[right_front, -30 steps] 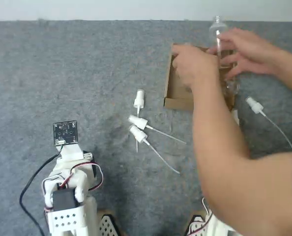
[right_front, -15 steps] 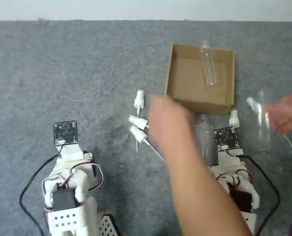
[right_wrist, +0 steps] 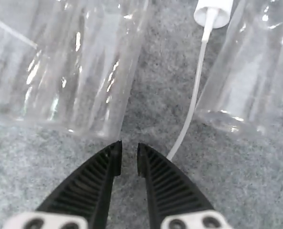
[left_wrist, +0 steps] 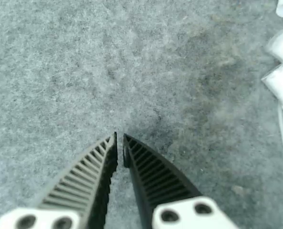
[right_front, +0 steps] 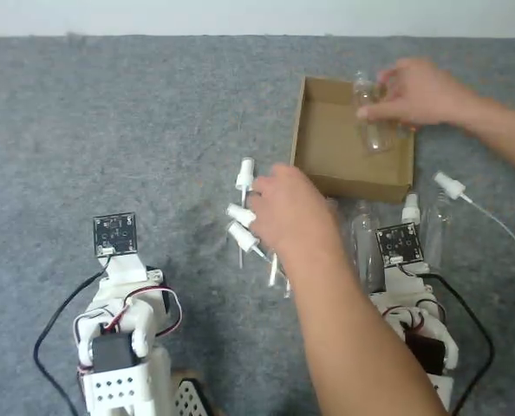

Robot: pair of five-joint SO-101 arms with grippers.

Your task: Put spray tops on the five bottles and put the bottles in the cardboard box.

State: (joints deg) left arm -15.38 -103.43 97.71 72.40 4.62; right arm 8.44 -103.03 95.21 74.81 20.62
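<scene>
**High view.** The cardboard box sits open-topped on the grey mat. One clear bottle lies inside the box, toward its far-right corner. A person's hand rests on the neck end of that bottle. A second hand is just off the box's near-left corner. It is over a cluster of three white spray tops that lie left of the box, and whether it touches one cannot be told. At least three more bottles lie on the mat just before the box's near wall. A fourth spray top lies between two of them. A fifth spray top lies off the box's near-right corner, with its dip tube trailing away from the box. The right arm stands directly before the box, on the near side of those bottles. The left arm stands well apart from the box, to its near left.

**Left wrist view.** The left gripper is above bare mat. Its jaws are drawn to a hairline slit and hold nothing. The spray tops lie on the mat well apart from the fingertips.

**Right wrist view.** The right gripper is just short of the bottles. Its jaws stand a narrow gap apart and hold nothing. The fourth spray top's dip tube runs between two of the bottles toward the fingertips.
</scene>
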